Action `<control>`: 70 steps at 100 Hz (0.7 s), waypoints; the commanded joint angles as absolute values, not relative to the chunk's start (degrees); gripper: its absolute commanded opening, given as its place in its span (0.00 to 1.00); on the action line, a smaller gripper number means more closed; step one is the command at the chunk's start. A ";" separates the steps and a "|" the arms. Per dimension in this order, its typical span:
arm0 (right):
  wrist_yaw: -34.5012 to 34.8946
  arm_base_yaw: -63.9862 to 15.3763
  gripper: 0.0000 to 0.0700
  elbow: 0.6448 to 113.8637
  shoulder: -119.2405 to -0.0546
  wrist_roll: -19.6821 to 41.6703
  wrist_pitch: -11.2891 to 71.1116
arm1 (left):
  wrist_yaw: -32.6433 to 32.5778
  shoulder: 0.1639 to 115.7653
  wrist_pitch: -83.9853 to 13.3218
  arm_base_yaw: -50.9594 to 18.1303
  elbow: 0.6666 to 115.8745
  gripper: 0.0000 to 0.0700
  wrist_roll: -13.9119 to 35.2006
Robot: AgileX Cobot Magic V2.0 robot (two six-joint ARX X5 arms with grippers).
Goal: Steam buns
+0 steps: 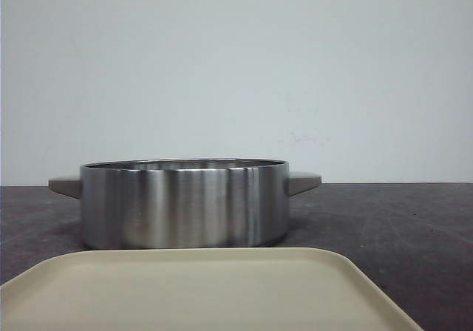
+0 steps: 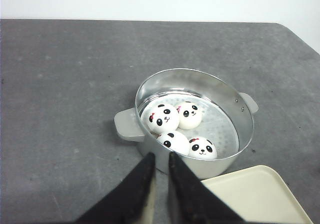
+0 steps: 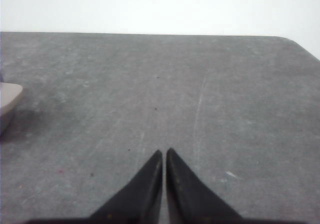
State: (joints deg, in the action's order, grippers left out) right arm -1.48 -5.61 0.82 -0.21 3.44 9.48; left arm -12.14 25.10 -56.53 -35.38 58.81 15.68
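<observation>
Inside the steel pot [image 2: 220, 96] on the grey table [image 2: 65, 84] we see four buns [image 2: 177, 129] clustered together; our left gripper [image 2: 160, 156] and right gripper [image 3: 163, 153] hover empty, fingers pressed nearly closed.

What the three views hide or crop

In the front view the pot [image 1: 185, 204] wall hides its inside entirely, so the buns [image 2: 179, 129] show only from the left wrist; there, the nearest two are partly cut by the pot's near rim. The tray [image 1: 199, 290] runs off the lower edge in front, and only one corner of it shows in the left wrist view. Neither arm appears in the front view. Both grippers, left [image 2: 161, 156] and right [image 3: 164, 153], are cropped at the base. A pale shape at the right wrist view's edge, possibly a pot handle [image 3: 7, 101], is mostly cut off.
</observation>
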 commanded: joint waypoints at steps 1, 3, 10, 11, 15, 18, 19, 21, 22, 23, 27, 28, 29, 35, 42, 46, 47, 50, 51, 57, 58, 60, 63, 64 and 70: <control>-1.50 -5.72 0.01 0.71 -0.21 3.86 9.04 | -12.43 25.15 -55.72 -35.75 59.64 0.00 15.70; -1.50 -5.72 0.01 0.71 -0.21 3.84 9.04 | -12.43 25.15 -55.70 -35.75 59.64 0.00 15.68; -1.48 -5.72 0.01 0.71 -0.21 3.86 9.04 | -12.43 25.15 -55.72 -35.75 59.64 0.00 15.68; -1.50 -5.72 0.01 0.71 -0.21 3.86 9.02 | -12.43 25.15 -55.72 -35.75 59.64 0.00 15.68; -1.50 -5.72 0.01 0.71 -0.21 3.86 9.04 | -12.43 25.15 -55.72 -35.75 59.64 0.00 15.68; -1.50 -5.72 0.01 0.71 -0.21 3.84 9.04 | -12.43 25.15 -55.72 -35.75 59.64 0.00 15.68; -1.50 -5.72 0.01 0.71 -0.21 3.84 9.04 | -12.43 25.15 -55.72 -35.75 59.64 0.00 15.68; -1.50 -5.72 0.01 0.71 -0.21 3.86 9.04 | -12.43 25.15 -55.72 -35.75 59.64 0.00 15.68; -1.50 -5.72 0.01 0.71 -0.21 3.86 9.04 | -12.43 25.15 -55.72 -35.75 59.64 0.00 15.70; -1.48 -5.72 0.01 0.71 -0.21 3.86 9.04 | -12.43 25.15 -55.72 -35.75 59.64 0.00 15.68; -1.48 -5.72 0.01 0.71 -0.21 3.86 9.04 | -12.43 25.15 -55.72 -35.75 59.64 0.00 15.68; -1.48 -5.69 0.01 0.71 -0.21 3.86 9.04 | -12.43 25.15 -55.72 -35.75 59.64 0.00 15.70; -1.50 -5.72 0.01 0.71 -0.21 3.84 9.04 | -12.43 25.15 -55.72 -35.75 59.64 0.00 15.68; -1.50 -5.72 0.01 0.71 -0.21 3.86 9.04 | -12.43 25.15 -55.72 -35.75 59.64 0.00 15.68; -1.48 -5.72 0.01 0.71 -0.21 3.86 9.04 | -12.43 25.15 -55.72 -35.75 59.64 0.00 15.68; -1.48 -5.72 0.01 0.71 -0.21 3.86 9.04 | -12.43 25.02 -55.79 -35.64 59.64 0.00 15.57; -1.48 -5.72 0.01 0.71 -0.21 3.86 9.04 | -12.43 24.97 -55.86 -35.57 59.64 0.00 15.59; -1.50 -5.72 0.01 0.71 -0.21 3.84 9.04 | -12.43 24.71 -55.92 -35.24 59.64 0.00 15.59; -1.50 -5.72 0.01 0.71 -0.21 3.86 9.04 | -12.43 24.56 -55.96 -35.11 59.64 0.00 15.59; -1.48 -5.72 0.01 0.71 -0.21 3.86 9.04 | -12.40 23.29 -56.14 -34.15 59.55 0.00 15.64; -1.48 -5.72 0.01 0.71 -0.21 3.86 9.04 | -12.40 23.03 -56.14 -33.98 59.51 0.00 15.62; -1.48 -5.72 0.01 0.71 -0.21 3.86 9.04 | -12.40 22.44 -56.07 -33.63 59.40 0.00 15.64; -1.50 -5.72 0.01 0.71 -0.21 3.84 9.04 | -12.36 21.50 -55.70 -33.04 59.09 0.00 15.84; -1.50 -5.72 0.01 0.71 -0.21 3.84 9.04 | -12.27 21.15 -55.48 -32.84 58.92 0.00 15.94; -1.50 -5.72 0.01 0.71 -0.21 3.84 9.04 | -11.79 18.81 -52.49 -31.46 57.01 0.00 15.68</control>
